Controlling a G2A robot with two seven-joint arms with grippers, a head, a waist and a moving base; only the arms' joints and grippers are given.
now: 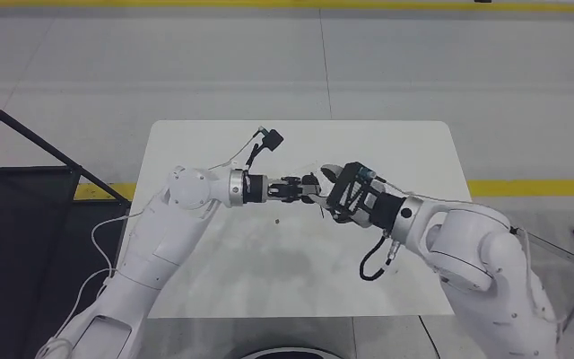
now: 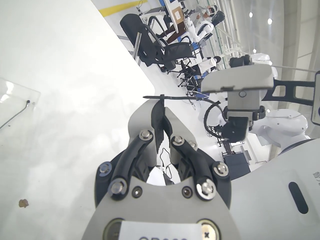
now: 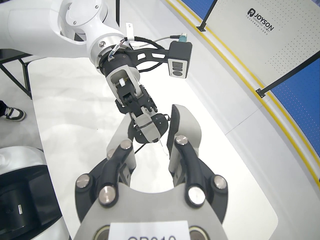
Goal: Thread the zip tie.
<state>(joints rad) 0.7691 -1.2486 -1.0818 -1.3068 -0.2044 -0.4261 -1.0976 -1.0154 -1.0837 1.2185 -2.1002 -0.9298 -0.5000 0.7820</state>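
A thin black zip tie is pinched between the closed fingers of my left gripper, held in the air over the middle of the white table. Its strap runs sideways past the fingertips and sticks out nearly straight. In the right wrist view my right gripper stands open, its two fingers either side of the left gripper tip, and a bit of the strap hangs below. From above, the left gripper and the right gripper meet tip to tip.
A small brown crumb lies on the table below the grippers. A clear plastic sheet with a wire lies on the table near the left arm. Office chairs stand beyond the table's rounded corner.
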